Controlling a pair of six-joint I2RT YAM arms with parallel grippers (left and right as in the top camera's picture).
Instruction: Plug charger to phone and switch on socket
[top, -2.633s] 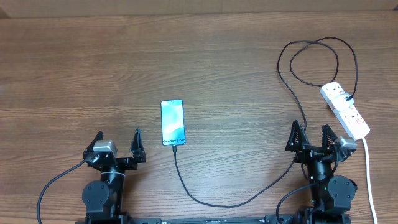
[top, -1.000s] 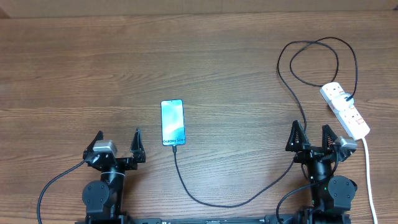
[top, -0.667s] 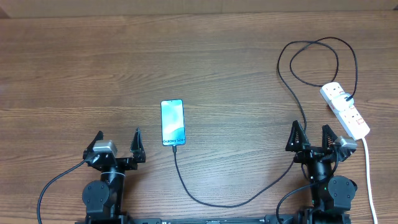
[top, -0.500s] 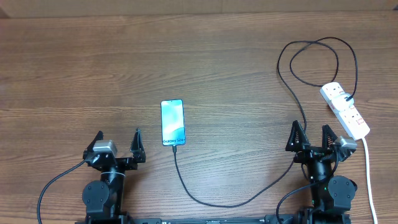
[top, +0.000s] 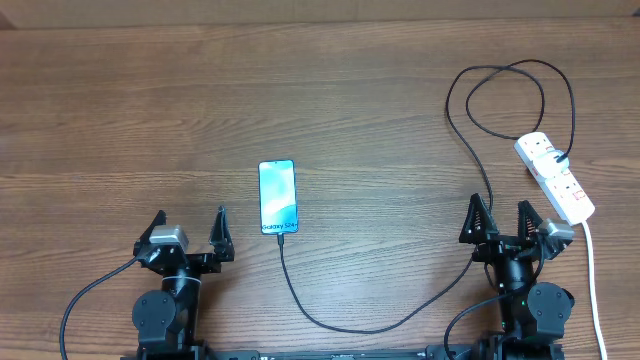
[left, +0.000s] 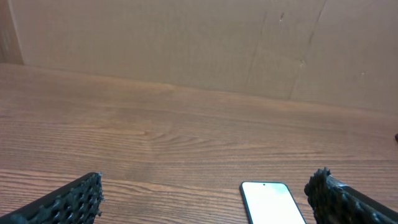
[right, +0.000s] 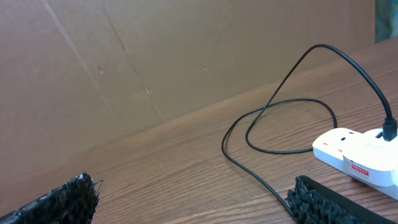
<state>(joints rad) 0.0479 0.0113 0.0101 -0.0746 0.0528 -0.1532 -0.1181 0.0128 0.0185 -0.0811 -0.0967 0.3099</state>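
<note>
Right now the phone (top: 278, 198) is lying flat and screen-up on the wooden surface (top: 120, 110), roughly midway between the left and right edges and a little nearer the front edge, its long side running front to back and its lettered end facing the arms. The charger (top: 350, 328) is meeting that front end of the phone; from here I cannot tell whether the tip is fully seated. The thin black cable is dipping toward the front edge, curving right past the right arm, then looping wide near the far right corner before its plug (top: 561, 158) is sitting in the socket (top: 556, 177). The socket is lying at a slant close to the right edge, its thick white cord (top: 592, 270) trailing down toward the front right corner; the red switches are too small for me to read their setting. The left gripper (top: 190, 220) is resting by the front edge, left of the phone, fingers (left: 68, 202) spread wide and grasping nothing. The right gripper (top: 499, 208) is sitting near the front right corner, just beside the socket, its fingers (right: 323, 199) likewise released and empty. Brown cardboard (left: 186, 43) is standing along the far edge.
</note>
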